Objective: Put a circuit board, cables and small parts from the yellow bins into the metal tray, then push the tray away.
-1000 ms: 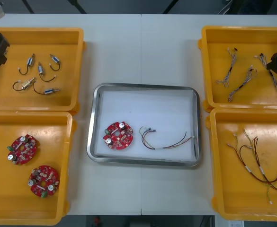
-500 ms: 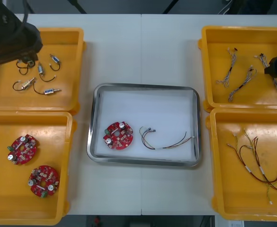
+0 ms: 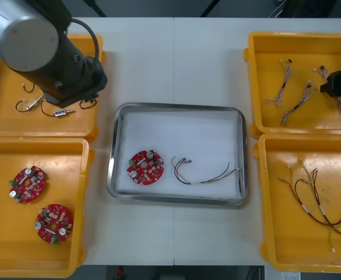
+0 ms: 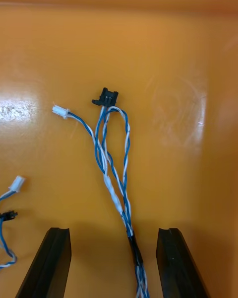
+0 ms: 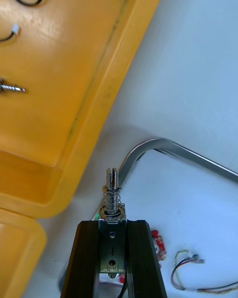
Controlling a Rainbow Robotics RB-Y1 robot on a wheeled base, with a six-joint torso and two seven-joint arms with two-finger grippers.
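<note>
Left arm [image 3: 48, 52] is reaching over the far-left bin [image 3: 42, 133], toward its right wall. Left gripper [image 5: 113, 223] is hanging over the strip of desk [image 3: 176, 58] between that bin and the far-left corner of the metal tray [image 3: 176, 107]. Its fingers [image 5: 89, 258] are pinching a small metal part [image 5: 113, 198] with a spring round its shaft; the part is sticking out past the fingertips. More small metal parts [image 3: 30, 104] are lying in the far-left bin.

Right gripper [image 4: 113, 231] is sitting low in the far-right bin [image 3: 252, 87], by its right wall. Its fingers [image 4: 54, 263] are spread wide, touching nothing. A twisted blue and white cable [image 4: 111, 159] is lying on the bin floor, running up between them, black plug at its far end.

The tray is sitting mid-desk between the bins, white inside. A round red circuit board [image 3: 145, 167] is lying near its left wall, a thin cable [image 3: 202, 172] just to the board's right; the two are apart.

Two more boards [image 3: 27, 184] are resting in the near-left bin [image 3: 83, 204]. Red and yellow cables [image 3: 316, 201] are lying in the near-right bin [image 3: 263, 192].
</note>
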